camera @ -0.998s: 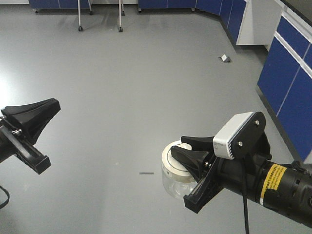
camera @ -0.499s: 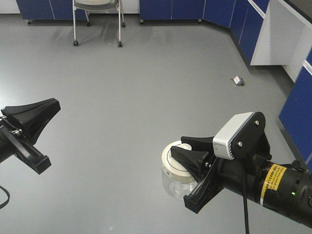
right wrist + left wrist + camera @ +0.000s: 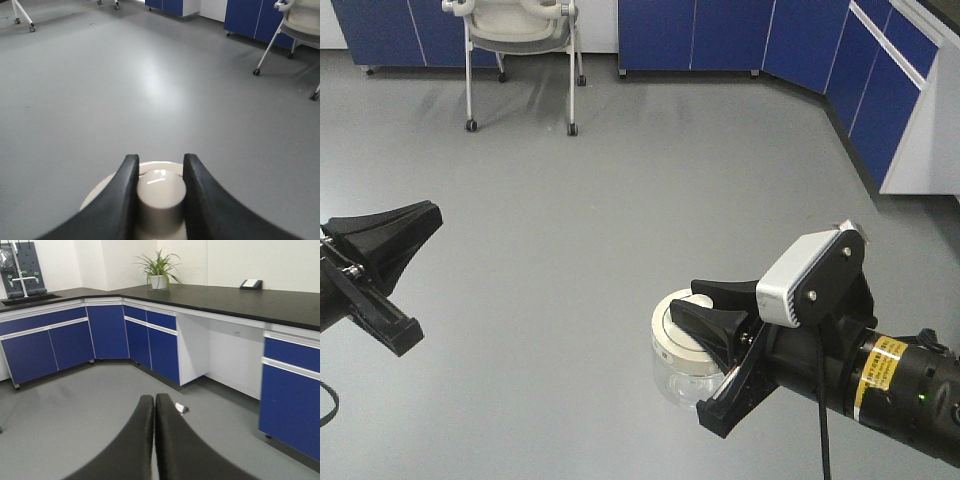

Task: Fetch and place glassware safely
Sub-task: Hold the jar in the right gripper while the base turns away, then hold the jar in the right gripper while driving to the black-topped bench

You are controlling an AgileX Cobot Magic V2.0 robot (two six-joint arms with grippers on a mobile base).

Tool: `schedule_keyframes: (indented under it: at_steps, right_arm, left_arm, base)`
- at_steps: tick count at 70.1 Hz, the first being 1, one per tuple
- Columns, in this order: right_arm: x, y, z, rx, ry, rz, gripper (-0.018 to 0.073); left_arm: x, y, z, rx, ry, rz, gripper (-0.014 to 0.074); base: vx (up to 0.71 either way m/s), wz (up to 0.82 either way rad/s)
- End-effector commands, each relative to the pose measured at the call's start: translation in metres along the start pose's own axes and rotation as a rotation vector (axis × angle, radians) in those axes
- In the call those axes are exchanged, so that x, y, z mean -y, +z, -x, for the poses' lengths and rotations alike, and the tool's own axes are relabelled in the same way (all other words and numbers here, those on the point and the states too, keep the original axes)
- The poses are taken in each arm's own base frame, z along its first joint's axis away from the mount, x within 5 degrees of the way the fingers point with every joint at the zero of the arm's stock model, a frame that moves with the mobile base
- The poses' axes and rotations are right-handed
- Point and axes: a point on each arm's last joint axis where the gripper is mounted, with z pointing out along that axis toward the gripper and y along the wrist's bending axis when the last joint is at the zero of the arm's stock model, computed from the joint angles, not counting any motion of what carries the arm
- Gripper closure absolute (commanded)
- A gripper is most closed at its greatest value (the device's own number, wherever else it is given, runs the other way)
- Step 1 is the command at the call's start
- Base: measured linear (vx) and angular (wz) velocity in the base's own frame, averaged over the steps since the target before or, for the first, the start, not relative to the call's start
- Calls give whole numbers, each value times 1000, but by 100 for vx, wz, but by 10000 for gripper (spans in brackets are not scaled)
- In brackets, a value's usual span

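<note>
Glass jar (image 3: 672,378), clear, with cream-white lid (image 3: 665,330) and central knob (image 3: 161,192): held in the air over the grey floor (image 3: 620,200), resting on nothing.
Right end effector (image 3: 685,297): fingers closed against both sides of the knob.
Left end effector (image 3: 154,399): fingers pressed together, empty, well apart from the jar.
Wheeled chair (image 3: 520,40): beside the far blue cabinets (image 3: 720,30).

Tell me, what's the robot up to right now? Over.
Left gripper shut, empty. Right gripper shut on glass jar by its lid knob. Only a chair, far ahead by the cabinets.
</note>
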Motion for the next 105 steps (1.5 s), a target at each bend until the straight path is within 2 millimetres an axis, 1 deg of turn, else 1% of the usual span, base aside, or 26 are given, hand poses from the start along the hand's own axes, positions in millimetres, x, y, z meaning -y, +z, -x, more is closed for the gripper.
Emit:
schedule_keyframes:
  at_steps: [1, 51, 105]
  right_arm:
    - [-3, -3, 22, 124, -10, 39, 560]
    - [-3, -2, 22, 122, -9, 38, 560]
    - [-3, -2, 21, 121, -9, 38, 560]
  left_arm:
    - [2, 0, 15, 90, -20, -20, 603]
    - [2, 0, 15, 89, -20, -20, 603]
    - [2, 0, 15, 89, -20, -19, 603]
  base:
    - [75, 0]
    - [69, -3]
    - [57, -3]
